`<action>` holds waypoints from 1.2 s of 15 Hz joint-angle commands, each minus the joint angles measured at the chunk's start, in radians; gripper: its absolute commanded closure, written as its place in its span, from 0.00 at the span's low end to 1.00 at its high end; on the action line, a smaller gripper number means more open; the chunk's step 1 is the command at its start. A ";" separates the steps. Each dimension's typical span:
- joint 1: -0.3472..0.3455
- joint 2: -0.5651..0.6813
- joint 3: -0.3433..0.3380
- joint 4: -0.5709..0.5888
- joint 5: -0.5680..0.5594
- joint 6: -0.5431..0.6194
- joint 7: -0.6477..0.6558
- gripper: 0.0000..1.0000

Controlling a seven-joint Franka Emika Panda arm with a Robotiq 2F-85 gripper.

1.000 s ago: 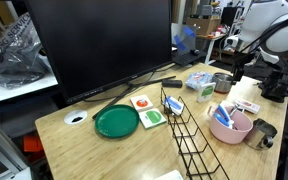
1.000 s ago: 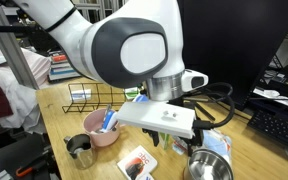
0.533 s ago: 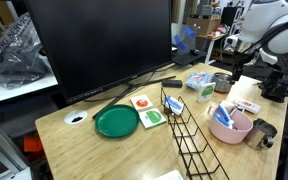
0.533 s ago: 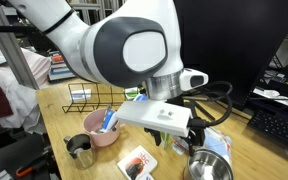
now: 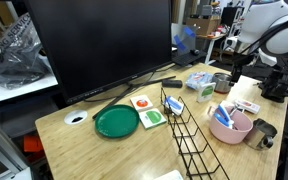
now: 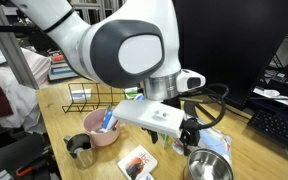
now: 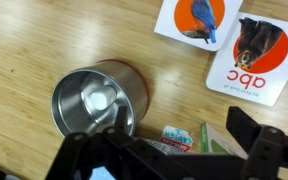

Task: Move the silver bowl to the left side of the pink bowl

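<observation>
The silver bowl [image 7: 89, 100] stands upright on the wooden table, shiny with a bright inside, at the lower left of the wrist view. It also shows in both exterior views [image 5: 222, 82] [image 6: 210, 168]. My gripper [image 7: 181, 135] is open and empty well above the table. One finger is at the bowl's rim, and the other stands apart to the right. It also shows in both exterior views [image 5: 236, 72] [image 6: 190, 135]. The pink bowl [image 5: 236, 133] [image 6: 104, 139] holds blue items and stands apart from the silver bowl.
A small metal cup [image 5: 261, 134] [image 6: 80, 150] stands beside the pink bowl. A black wire rack [image 5: 189, 130], a green plate [image 5: 116, 121] and picture cards [image 7: 252, 60] lie on the table. Small packets [image 7: 179, 138] lie under the gripper. A large monitor [image 5: 99, 45] stands behind.
The gripper has shifted slightly by the silver bowl. The bowls and the other objects have not moved.
</observation>
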 commanded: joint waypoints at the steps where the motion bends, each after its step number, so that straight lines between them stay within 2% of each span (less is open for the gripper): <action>1: -0.024 -0.006 0.034 -0.008 0.077 -0.012 -0.037 0.00; 18: -0.017 -0.002 0.032 -0.007 0.064 -0.001 0.030 0.00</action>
